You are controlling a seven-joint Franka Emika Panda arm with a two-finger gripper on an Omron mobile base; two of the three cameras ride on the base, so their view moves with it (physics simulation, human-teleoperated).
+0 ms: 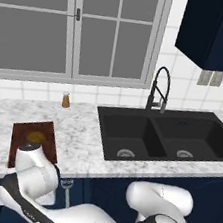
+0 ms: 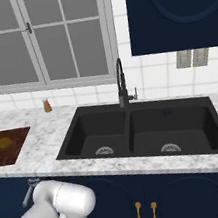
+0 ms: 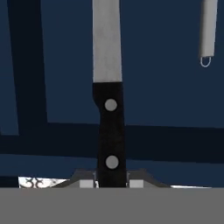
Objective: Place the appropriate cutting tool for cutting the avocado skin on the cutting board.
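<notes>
The knife (image 3: 109,109) runs up the middle of the hand view, its black riveted handle low and its silver blade reaching the top edge, with the dark blue inside of an open drawer beneath it. My gripper (image 3: 112,182) is shut on the handle's lower end, one fingertip (image 3: 87,182) pressed against each side. The dark reddish-brown cutting board (image 1: 48,132) (image 2: 15,148) lies on the marble counter left of the sink, and the olive-yellow avocado (image 1: 36,136) (image 2: 4,142) rests on it. My arm's elbow (image 1: 34,173) rises in front of the board's near edge.
A short silver utensil (image 1: 65,184) (image 2: 30,190) (image 3: 207,30) lies in the open drawer below the counter's front edge. An orange-brown shaker (image 1: 66,100) (image 2: 47,106) stands by the back wall. The black double sink (image 1: 165,134) and its faucet (image 1: 159,90) are to the right.
</notes>
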